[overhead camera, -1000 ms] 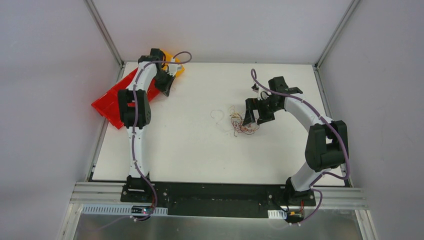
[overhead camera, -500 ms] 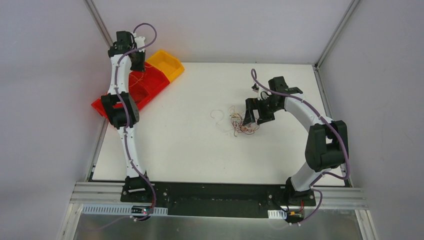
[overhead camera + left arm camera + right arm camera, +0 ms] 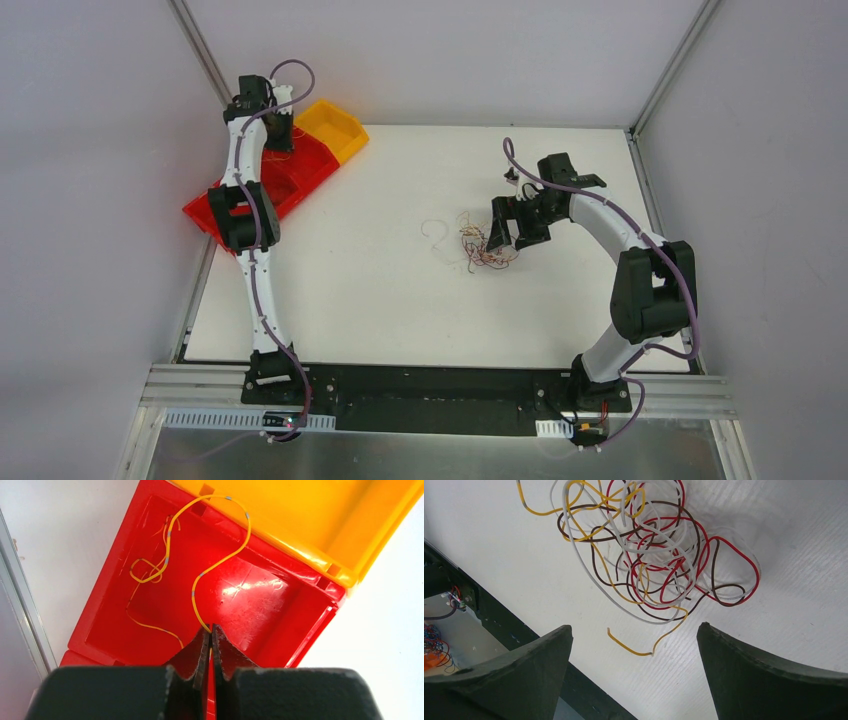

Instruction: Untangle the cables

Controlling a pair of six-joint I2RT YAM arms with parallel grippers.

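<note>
Pinching one end of a yellow wire (image 3: 220,562) between the closed fingers of the left gripper (image 3: 210,630), above the red bin (image 3: 300,610) at the far left corner of the table (image 3: 400,320), letting its loops lie inside. Holding the right gripper (image 3: 634,627) wide open just over the tangle of cables (image 3: 649,555) lying mid-table, clear of the strands.

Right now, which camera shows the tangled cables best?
The right wrist view: the tangle fills it, each strand distinct. The top external view shows it tiny; the left wrist view does not show it.
</note>
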